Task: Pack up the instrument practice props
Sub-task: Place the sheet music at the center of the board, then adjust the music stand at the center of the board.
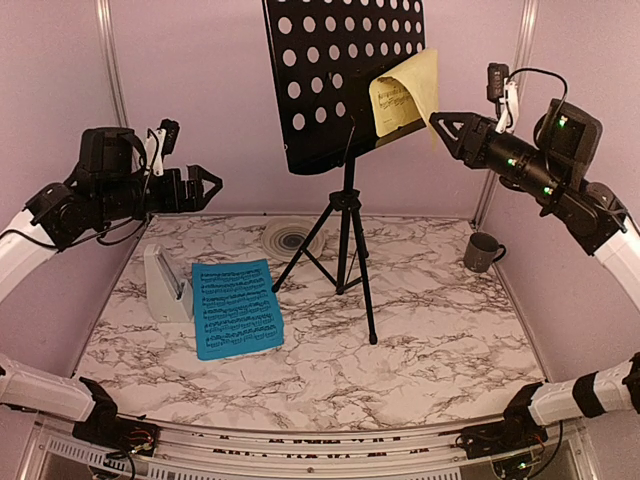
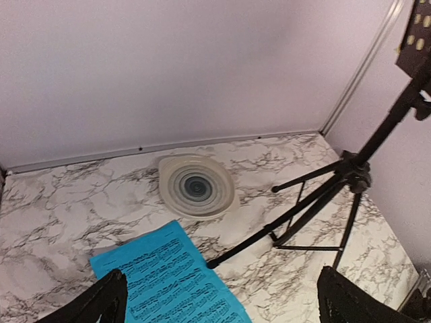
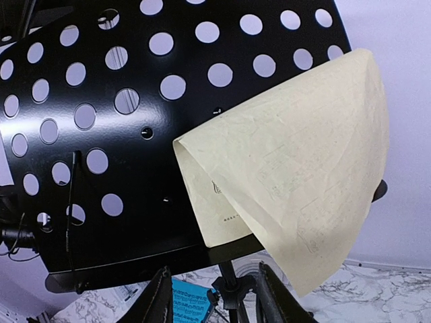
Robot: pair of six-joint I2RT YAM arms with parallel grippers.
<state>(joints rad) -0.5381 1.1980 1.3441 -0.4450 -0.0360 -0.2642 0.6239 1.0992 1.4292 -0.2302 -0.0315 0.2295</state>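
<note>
1. Lilac walls (image 1: 200,60) close in a marbled tabletop (image 1: 450,340). The stand (image 1: 330,100) is upright mid-table on its tripod. The blue page (image 1: 237,308) lies flat at the left, just beside the metronome (image 1: 165,285). The yellow page (image 1: 405,95) hangs curled off the right end of the stand's lower lip.
2. My right tool (image 1: 436,122) is up at that page's edge, jaws part-open with nothing between them. My left tool (image 1: 205,185) hangs wide open and empty, in the air above the metronome.
3. The yellow page looks loosely seated. If I nudge it before I close, I judge it could slide off the lip and drop.
4. It bows into a cone, so closing on the bowed part would likely crease it.
5. The stand looks top-heavy on thin legs. A push from my right tool, or a pull while the page snags on the lip, could tip it toward the blue page and metronome.
6. My left tool steadies nothing, so the stand would take any such shove alone.
7. The mug (image 1: 482,250) sits under my right arm, and a careless descent could knock it.
</note>
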